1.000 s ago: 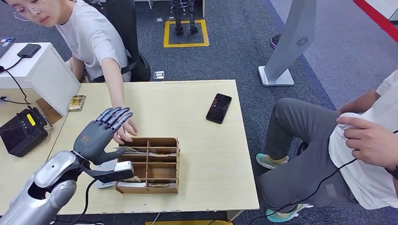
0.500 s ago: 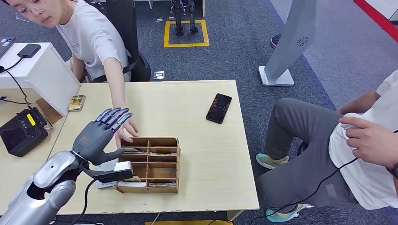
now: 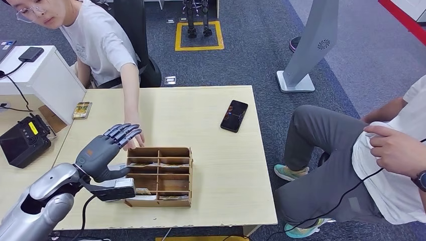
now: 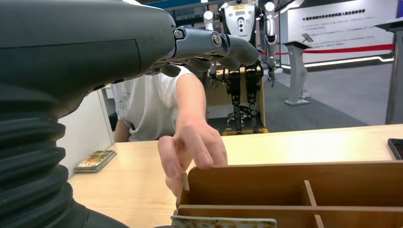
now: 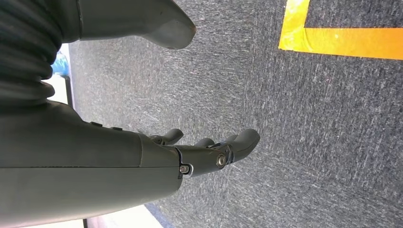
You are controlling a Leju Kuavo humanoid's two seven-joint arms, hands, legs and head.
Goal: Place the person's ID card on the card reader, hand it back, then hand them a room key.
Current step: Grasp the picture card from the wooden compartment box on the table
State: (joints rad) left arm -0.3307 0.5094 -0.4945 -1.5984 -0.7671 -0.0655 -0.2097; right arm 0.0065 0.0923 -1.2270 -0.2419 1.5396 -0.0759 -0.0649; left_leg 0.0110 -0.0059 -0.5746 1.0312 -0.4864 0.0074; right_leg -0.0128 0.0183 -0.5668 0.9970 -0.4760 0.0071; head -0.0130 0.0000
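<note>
Beside box: left hand (image 3: 103, 150) open, holding nothing
Card: visible in box; person's hand (image 3: 134, 141) at wooden box (image 3: 160, 176) corner, touching its fingertips

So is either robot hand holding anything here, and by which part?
No. The left hand hovers open near the person's hand; the right hand hangs open over the floor.

Even, bright overhead light fell throughout; the desk (image 3: 201, 120) showed only soft shadows. Wrist views were sharp far off, slightly blurred up close.
</note>
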